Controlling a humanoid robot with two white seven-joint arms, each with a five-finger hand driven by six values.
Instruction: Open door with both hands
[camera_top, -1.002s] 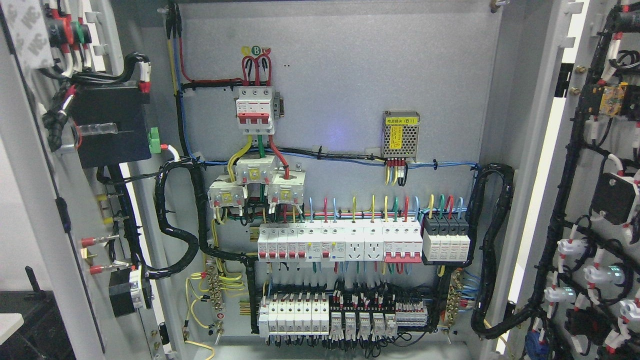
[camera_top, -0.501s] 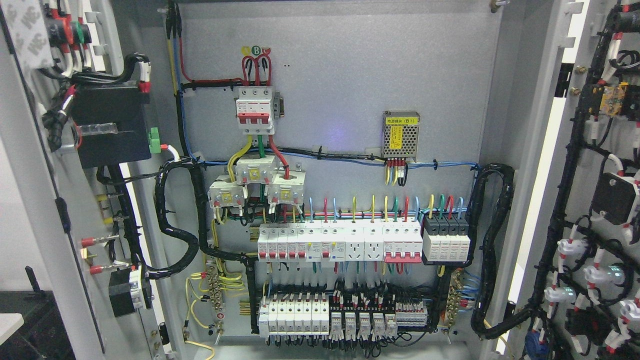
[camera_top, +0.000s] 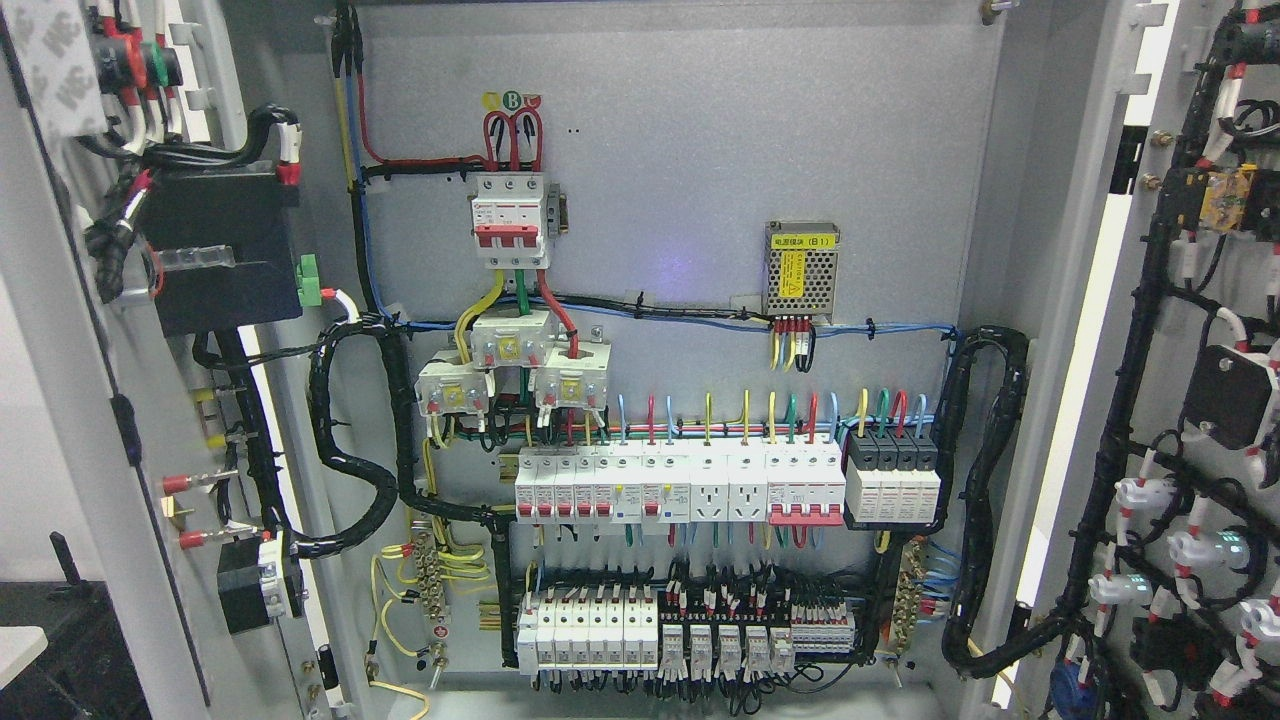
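Observation:
An electrical cabinet fills the head view with both doors swung wide. The left door stands open at the picture's left, its inner face carrying a black box and wired parts. The right door stands open at the right, its inner face covered with black cable looms and white lamp holders. Between them the grey back panel shows. Neither of my hands nor either arm appears anywhere in the view.
On the back panel sit a red and white main breaker, a small mesh power supply, a row of breakers and terminal blocks. Black cable bundles loop down both sides.

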